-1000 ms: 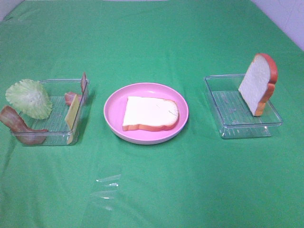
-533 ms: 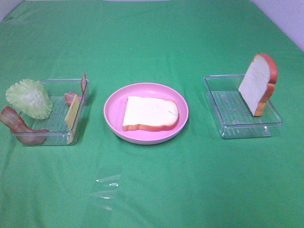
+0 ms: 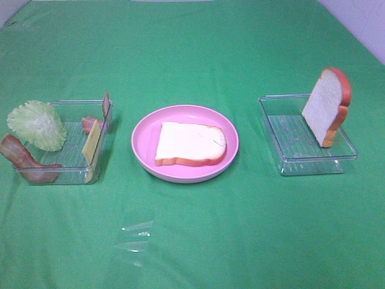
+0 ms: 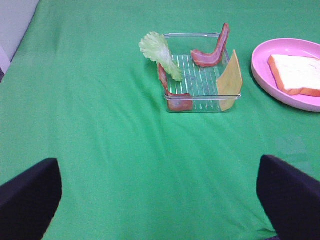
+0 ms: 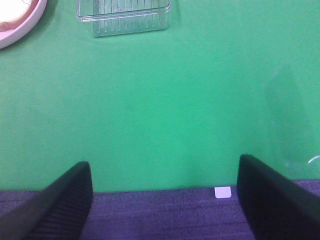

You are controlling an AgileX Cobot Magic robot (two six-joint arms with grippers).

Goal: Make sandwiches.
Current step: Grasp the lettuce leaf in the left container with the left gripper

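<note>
One white bread slice (image 3: 190, 143) with an orange-brown crust lies flat on the round pink plate (image 3: 143, 129) in the middle. A second bread slice (image 3: 326, 105) leans upright in the right clear tray (image 3: 289, 138). The left clear tray (image 3: 60, 174) holds a pale green lettuce leaf (image 3: 37, 124), bacon strips (image 3: 24, 158) and a yellow cheese square (image 3: 92, 144). No gripper shows in the high view. In the left wrist view my left gripper (image 4: 159, 200) is open and empty, well short of the lettuce (image 4: 159, 52) and cheese (image 4: 230, 77). My right gripper (image 5: 165, 200) is open and empty near the table's front edge.
Green cloth covers the table. In the right wrist view the cloth ends at a dark grey strip (image 5: 150, 212) with a small white tag (image 5: 222, 192); the right tray's front wall (image 5: 125, 17) and the plate's rim (image 5: 20, 30) lie far ahead.
</note>
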